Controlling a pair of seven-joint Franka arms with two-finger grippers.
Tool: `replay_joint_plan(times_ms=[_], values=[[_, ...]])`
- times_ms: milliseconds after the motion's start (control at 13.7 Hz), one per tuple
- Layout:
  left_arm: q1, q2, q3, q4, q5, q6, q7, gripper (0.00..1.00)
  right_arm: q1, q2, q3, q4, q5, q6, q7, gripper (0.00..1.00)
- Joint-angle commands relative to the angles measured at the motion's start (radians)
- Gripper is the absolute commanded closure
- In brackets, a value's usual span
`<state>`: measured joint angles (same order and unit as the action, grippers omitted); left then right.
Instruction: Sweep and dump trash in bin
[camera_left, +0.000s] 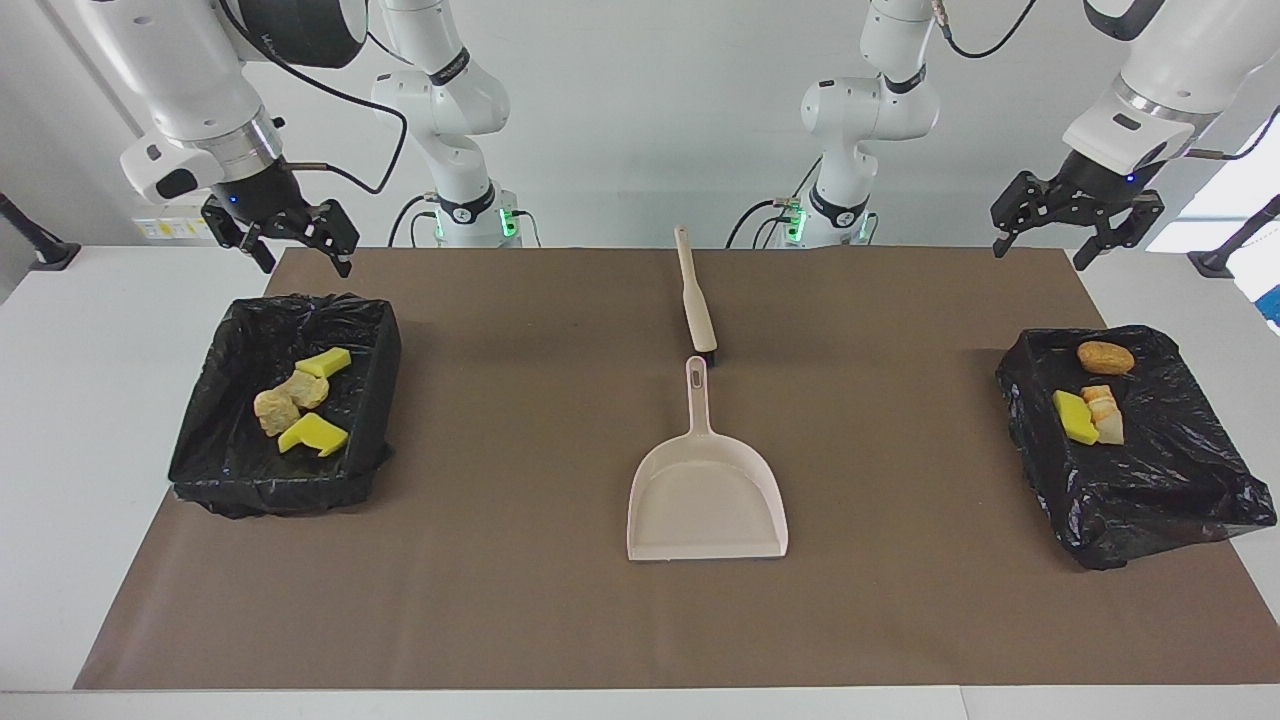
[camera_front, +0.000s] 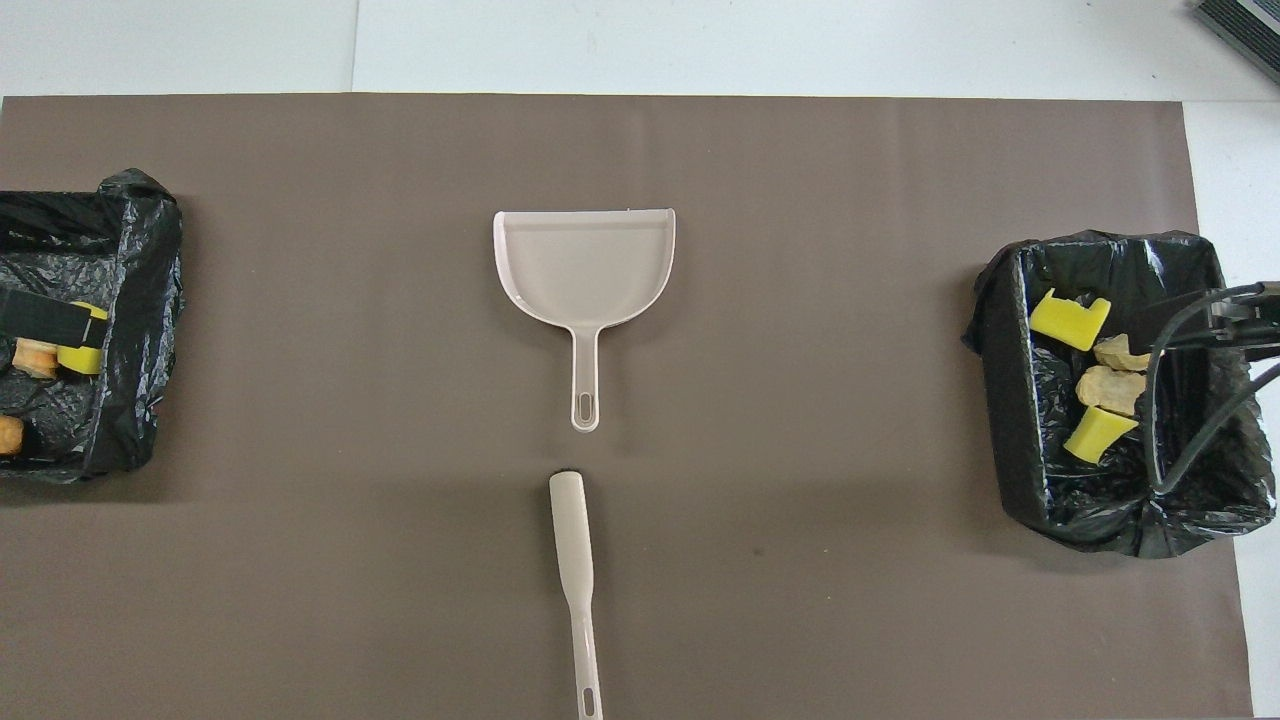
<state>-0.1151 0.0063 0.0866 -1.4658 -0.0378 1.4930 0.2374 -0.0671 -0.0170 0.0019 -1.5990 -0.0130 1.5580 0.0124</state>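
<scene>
All the trash (camera_left: 298, 402) already lies in the two lined bins (camera_left: 370, 330), one at each end of the bench (camera_left: 520, 620). Dustpan (camera_left: 706, 495) and brush (camera_left: 697, 305) lie untouched mid-bench. The left gripper (camera_left: 1078, 215) and right gripper (camera_left: 282, 232) hang empty above the mat's edge by the robots, fingers spread apart. I'd guess the job is done; nothing seems left to sweep.

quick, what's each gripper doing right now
Left gripper: open, holding nothing, up over the table edge near its bin.
Right gripper: open, holding nothing, up over the table near its bin.
</scene>
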Motion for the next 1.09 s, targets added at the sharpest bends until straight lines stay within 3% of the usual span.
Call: replay_joint_plan(times_ms=[0, 1020], values=[[0.019, 0.003, -0.024, 0.024, -0.004, -0.022, 0.007, 0.00, -0.002, -0.018, 0.000, -0.015, 0.001, -0.006, -0.025, 0.00], [0.035, -0.022, -0.065, -0.014, -0.005, -0.033, 0.007, 0.00, -0.002, -0.018, 0.000, -0.015, 0.002, -0.006, -0.025, 0.00]])
